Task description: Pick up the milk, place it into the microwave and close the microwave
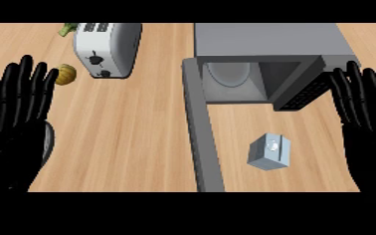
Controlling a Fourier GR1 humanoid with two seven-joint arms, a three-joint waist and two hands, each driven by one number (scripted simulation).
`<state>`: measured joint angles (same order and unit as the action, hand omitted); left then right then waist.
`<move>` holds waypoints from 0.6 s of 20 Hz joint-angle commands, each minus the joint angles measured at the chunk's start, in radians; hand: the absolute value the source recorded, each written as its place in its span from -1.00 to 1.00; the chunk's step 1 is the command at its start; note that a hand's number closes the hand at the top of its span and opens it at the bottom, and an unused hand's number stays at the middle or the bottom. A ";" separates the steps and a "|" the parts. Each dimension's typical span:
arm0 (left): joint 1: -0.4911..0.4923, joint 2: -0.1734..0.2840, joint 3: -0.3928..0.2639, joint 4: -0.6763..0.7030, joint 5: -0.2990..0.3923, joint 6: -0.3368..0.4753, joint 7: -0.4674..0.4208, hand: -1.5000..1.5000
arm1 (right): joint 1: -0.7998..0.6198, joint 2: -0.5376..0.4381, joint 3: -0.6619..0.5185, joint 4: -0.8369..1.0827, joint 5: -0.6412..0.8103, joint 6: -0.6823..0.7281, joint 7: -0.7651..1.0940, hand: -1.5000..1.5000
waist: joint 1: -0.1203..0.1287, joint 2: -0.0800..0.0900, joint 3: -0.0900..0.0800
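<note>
The milk carton (269,152) is seen standing on the desk (132,139) just left of and slightly below the right robot hand (357,104), whose fingers are held spread and empty, while the equally spread left robot hand (22,99) is placed well apart.

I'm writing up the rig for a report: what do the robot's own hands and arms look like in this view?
Both hands are glossy black, with long slender fingers that show soft highlights. The left hand and the right hand look alike. No cables, markings or sleeves are visible. The forearms can hardly be made out here; only dark shapes run down to the lower edge.
</note>
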<state>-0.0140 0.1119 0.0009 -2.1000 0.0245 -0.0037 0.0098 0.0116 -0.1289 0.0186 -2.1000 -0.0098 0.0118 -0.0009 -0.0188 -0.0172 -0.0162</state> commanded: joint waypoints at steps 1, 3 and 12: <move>-0.024 0.001 0.018 0.008 0.016 -0.008 0.011 -1.00 | 0.000 0.026 0.030 -0.065 0.043 -0.035 0.063 -1.00 | 0.017 0.016 0.016; 0.023 0.002 0.030 -0.053 -0.022 0.027 0.044 -1.00 | 0.027 0.096 0.148 -0.168 0.158 -0.118 0.126 -1.00 | 0.019 0.014 0.016; 0.173 -0.096 -0.028 -0.179 0.022 0.089 0.155 -1.00 | 0.042 0.128 0.573 -0.120 0.168 -0.325 0.191 -1.00 | 0.025 0.014 0.016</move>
<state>0.1125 0.0374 -0.0187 -2.2193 0.0303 0.0683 0.1209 0.0345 -0.0107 0.4407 -2.2144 0.1224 -0.2356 0.1734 0.0103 -0.0042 -0.0015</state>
